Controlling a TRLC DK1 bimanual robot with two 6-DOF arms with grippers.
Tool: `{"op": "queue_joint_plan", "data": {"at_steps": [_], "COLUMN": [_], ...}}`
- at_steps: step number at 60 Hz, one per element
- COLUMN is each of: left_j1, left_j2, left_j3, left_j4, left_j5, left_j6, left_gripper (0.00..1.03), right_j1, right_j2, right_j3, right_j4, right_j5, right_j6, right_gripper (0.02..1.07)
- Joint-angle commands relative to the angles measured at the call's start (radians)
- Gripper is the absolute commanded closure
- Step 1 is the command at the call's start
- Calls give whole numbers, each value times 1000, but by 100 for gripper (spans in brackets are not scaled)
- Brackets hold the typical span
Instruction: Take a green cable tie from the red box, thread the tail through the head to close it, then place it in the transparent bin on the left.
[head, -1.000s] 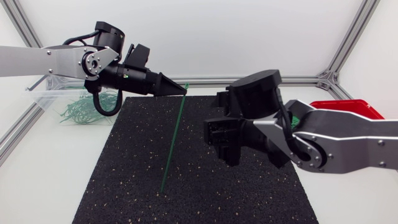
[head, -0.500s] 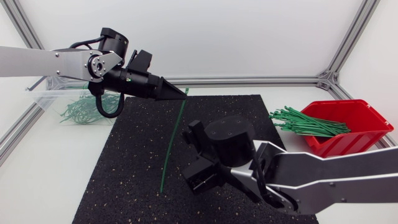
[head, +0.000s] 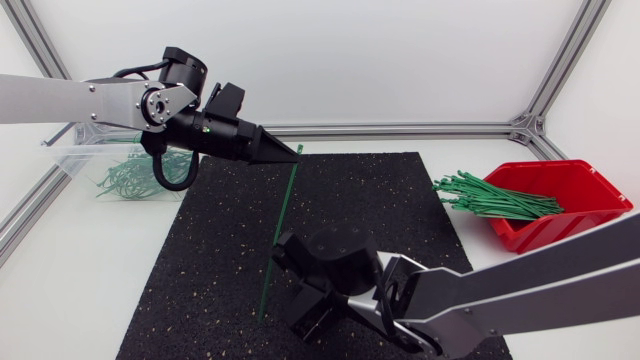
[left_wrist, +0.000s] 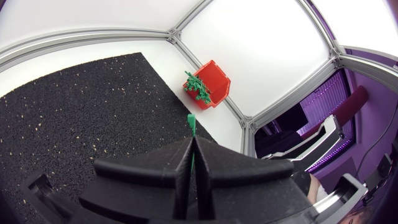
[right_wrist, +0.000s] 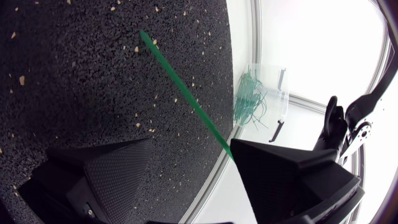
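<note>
White table (head: 80, 290), black speckled rubber mat (head: 200, 260) down its middle. Upper left of head view: transparent plastic bin (head: 70, 158) with loose green ties (head: 130, 180) already in it. Just right of it, the left arm's black wedge gripper (head: 288, 152) sits over the mat's far edge, clamped on the head end of one long green cable tie (head: 279, 225). Left wrist view confirms: fingers (left_wrist: 143, 177) pressed flat together, green strip pinched in the seam, short stub poking out ahead of the tips. From there the tie runs almost straight down the frame, slightly bowed, tail tip low over the mat at lower centre; can't tell if it touches. The right arm's black gripper (head: 297, 302) is at lower centre, right beside that tail, spread wide. In the right wrist view the strip crosses ahead of the two wedge fingers (right_wrist: 99, 177) and passes behind the right-hand one's tip; no grip on it that I can see, so it holds nothing. Far right: red plastic box (head: 575, 215), remaining bundle of green ties (head: 490, 198) spilling over its rim, well apart from both grippers. My read: pick from the box is done, we're at the start of threading, tail not yet grabbed. Next move needs the right fingers to close squarely on the strip near its tip, then curl it up to the head at the left tips. Stub is short, so aiming at the slot looks tight. Risk: thin strip flexes or slips sideways out of the wedges.
</note>
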Motion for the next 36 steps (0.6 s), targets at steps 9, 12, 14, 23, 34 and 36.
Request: {"op": "queue_joint_plan", "data": {"at_steps": [9, 12, 14, 23, 34, 36], "left_j1": [21, 23, 24, 39, 36, 35], "left_j2": [20, 22, 22, 25, 28, 29], "left_j3": [29, 32, 35, 55, 60, 60], "left_j4": [-27, -31, -34, -50, -51, -51], "left_j5": [16, 18, 19, 35, 39, 39], "left_j6": [-16, -16, -16, -38, -45, -47], "left_gripper": [100, 100, 100, 100, 100, 100], "right_j1": [28, 36, 36, 42, 46, 49], "right_j2": [32, 29, 29, 46, 89, 93], "right_j3": [-21, -30, -35, -39, -41, -42], "right_j4": [67, 79, 89, 108, 193, 201], "right_j5": [-46, -54, -55, -67, -96, -101], "right_j6": [-69, -75, -86, -95, -115, -117], "right_gripper": [48, 52, 52, 52, 57, 57]}}
